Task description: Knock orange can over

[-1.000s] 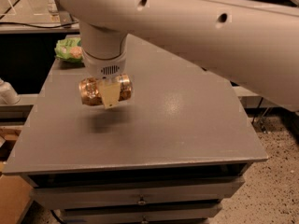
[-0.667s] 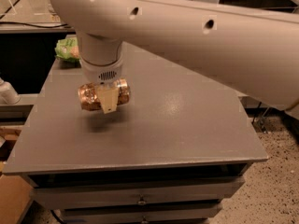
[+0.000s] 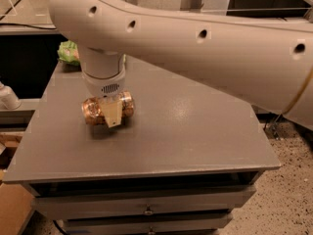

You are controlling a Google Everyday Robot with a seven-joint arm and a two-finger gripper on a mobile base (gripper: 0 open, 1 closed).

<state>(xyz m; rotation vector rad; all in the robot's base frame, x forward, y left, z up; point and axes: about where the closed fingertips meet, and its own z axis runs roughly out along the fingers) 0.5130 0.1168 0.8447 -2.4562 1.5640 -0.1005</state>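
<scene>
The orange can (image 3: 92,110) is shiny orange-gold and lies on its side, its long axis running left to right, at the left middle of the grey table (image 3: 195,131). My gripper (image 3: 111,117) hangs straight down from the big white arm and is opening around the can's middle. One pale finger (image 3: 112,113) crosses the can's front; the other is hidden behind the can. The can is at or just above the tabletop, with its shadow right under it.
A green snack bag (image 3: 68,52) lies at the table's far left corner, behind the arm. The table has drawers (image 3: 146,210) below its front edge. A white object (image 3: 7,97) and a cardboard box (image 3: 12,212) sit off the table's left side.
The gripper has come down with the can sideways in it, so the can is now much closer to the tabletop. The arm has swung lower across the view.
</scene>
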